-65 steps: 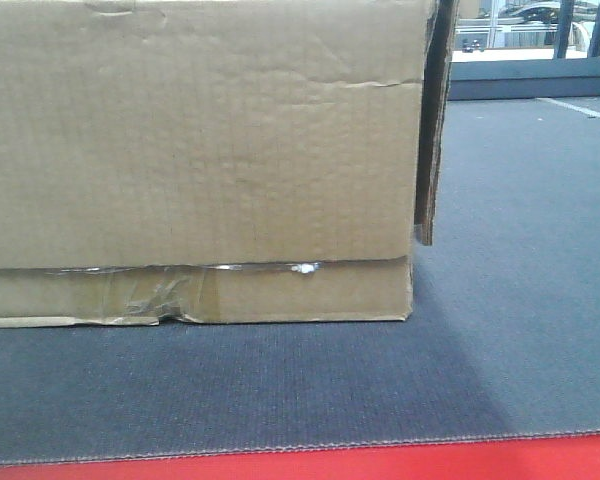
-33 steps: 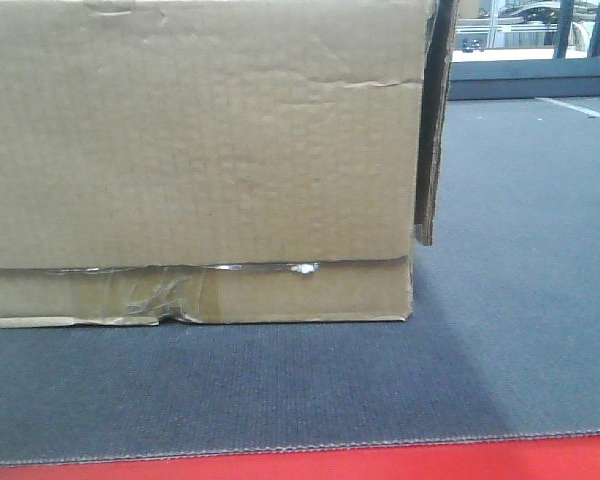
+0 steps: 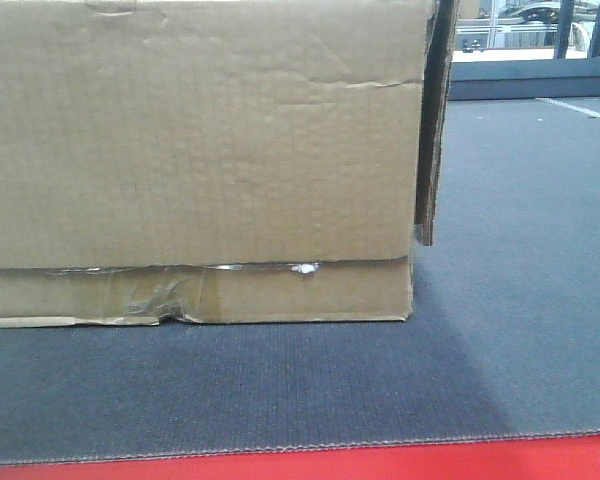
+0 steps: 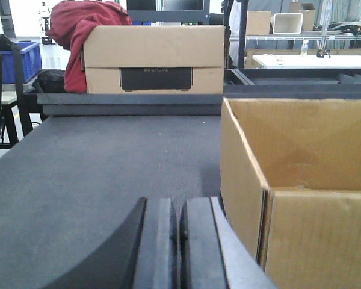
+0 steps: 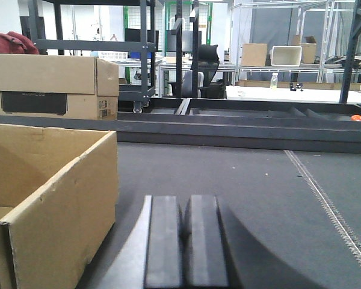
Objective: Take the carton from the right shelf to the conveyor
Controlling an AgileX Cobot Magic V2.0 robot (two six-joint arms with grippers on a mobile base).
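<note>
Brown carton [image 3: 195, 160] sits flat on the dark grey conveyor [image 3: 520, 300], unchanged from the earlier frames. Left gripper [image 4: 178, 253] and right gripper [image 5: 183, 247] hover low either side of it, both clenched, holding nothing.

One carton [image 4: 301, 198] [image 4: 154, 59], two hands [image 4: 179, 253] [image 5: 183, 247].

The left gripper [image 4: 179, 250] was level and pointed straight forward, its two dark fingers [image 4: 166, 253] pressed together with nothing between them. The right gripper [image 5: 183, 247] was posed the same way, level and forward, its flat black fingers [image 5: 203, 244] closed against each other, empty.
</note>
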